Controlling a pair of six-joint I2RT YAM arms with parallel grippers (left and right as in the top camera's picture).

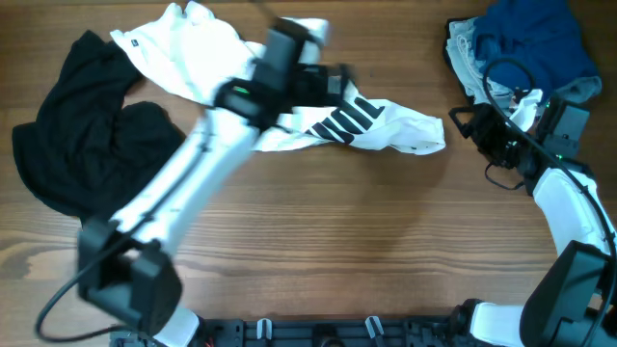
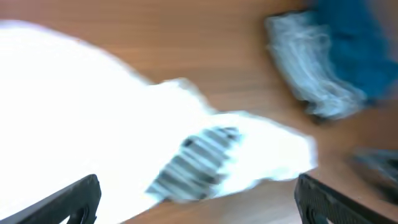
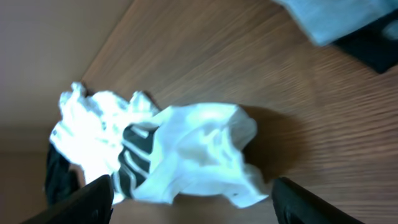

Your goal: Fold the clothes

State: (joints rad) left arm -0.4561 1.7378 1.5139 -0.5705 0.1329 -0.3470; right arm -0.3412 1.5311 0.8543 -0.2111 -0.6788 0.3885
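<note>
From overhead, the white garment (image 1: 193, 53) lies crumpled across the far middle of the tabletop (image 1: 328, 241), with its black lettering (image 1: 349, 120) showing toward its right end. The black garment (image 1: 77, 145) is heaped at the far left and touches the white one's left edge. In the far right corner sits the navy-blue garment (image 1: 535, 43), with the pale-denim garment (image 1: 466, 58) just left of it. The left arm (image 1: 183, 183) reaches diagonally from the near left, and the left claw (image 1: 339, 82) is over the white garment. The right claw (image 1: 463, 120) hovers near the denim, just right of the white garment's right tip.

The left wrist view is badly blurred. The left claw (image 2: 196, 186) is released, its fingers (image 2: 78, 199) wide apart. The white garment (image 2: 81, 106) lies below them, seemingly unpinched. The pale-denim garment (image 2: 311, 68) and the navy-blue garment (image 2: 360, 50) lie far right.

In the right wrist view the right claw (image 3: 193, 190) is released, with its fingers (image 3: 90, 199) spread and nothing between them. The white garment (image 3: 193, 155) lies ahead on the tabletop (image 3: 205, 56), and the black garment (image 3: 59, 171) peeks out behind its left end
</note>
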